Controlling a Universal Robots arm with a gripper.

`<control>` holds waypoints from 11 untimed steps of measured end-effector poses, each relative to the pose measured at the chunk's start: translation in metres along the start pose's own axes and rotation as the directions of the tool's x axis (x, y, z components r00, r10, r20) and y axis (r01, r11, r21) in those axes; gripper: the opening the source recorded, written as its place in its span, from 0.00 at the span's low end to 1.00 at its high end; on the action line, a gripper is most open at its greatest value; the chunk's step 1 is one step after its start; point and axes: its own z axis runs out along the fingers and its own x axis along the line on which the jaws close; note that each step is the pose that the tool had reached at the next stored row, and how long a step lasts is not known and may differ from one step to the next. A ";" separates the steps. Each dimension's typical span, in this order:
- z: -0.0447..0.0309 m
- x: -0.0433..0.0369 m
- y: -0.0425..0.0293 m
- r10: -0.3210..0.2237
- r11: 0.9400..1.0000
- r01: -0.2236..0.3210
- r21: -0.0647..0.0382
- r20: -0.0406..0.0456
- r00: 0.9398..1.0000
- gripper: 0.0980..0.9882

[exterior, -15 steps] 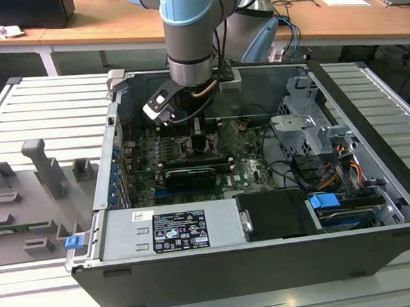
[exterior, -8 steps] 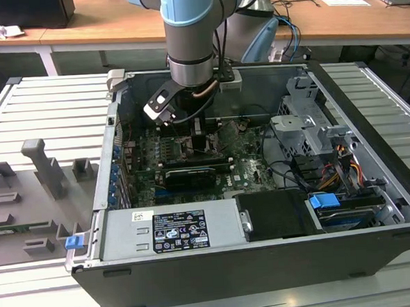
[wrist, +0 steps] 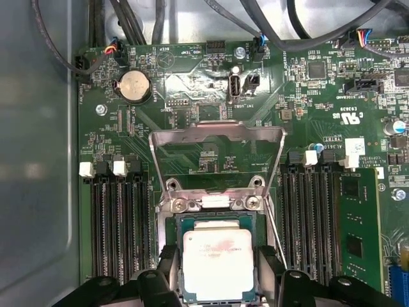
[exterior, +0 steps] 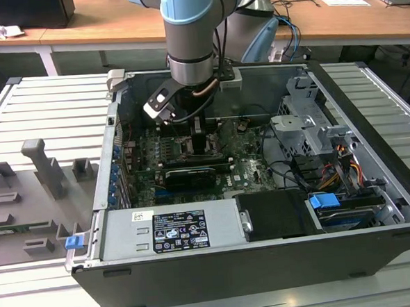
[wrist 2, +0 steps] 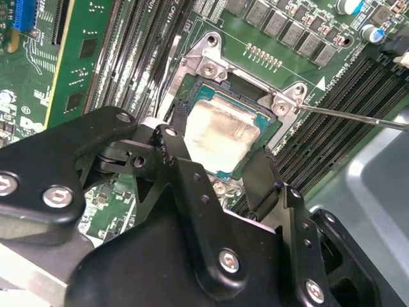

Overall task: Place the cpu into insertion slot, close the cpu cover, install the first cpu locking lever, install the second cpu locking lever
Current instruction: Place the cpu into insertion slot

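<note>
A ribbed grey worktop (exterior: 42,108) carries the open computer case (exterior: 267,261). The cpu (wrist: 218,256) already lies in the insertion slot (wrist: 181,224), the gripper (wrist: 217,281) fingers (wrist: 167,268) parted either side — the cpu cover (wrist: 217,137) stands raised, levers not yet installed.

Even overhead light, mild glare

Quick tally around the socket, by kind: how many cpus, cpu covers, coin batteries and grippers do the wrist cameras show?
cpu: 1
cpu cover: 1
coin battery: 1
gripper: 1
Total: 4
</note>
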 end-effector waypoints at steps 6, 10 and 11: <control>-0.0075 0.0001 0.0005 0.000 1.000 0.000 0.000 0.000 1.000 0.35; -0.0088 0.0001 0.0007 0.000 1.000 0.000 0.000 0.001 1.000 0.21; -0.0092 0.0000 0.0007 0.000 1.000 0.000 0.000 0.002 1.000 0.21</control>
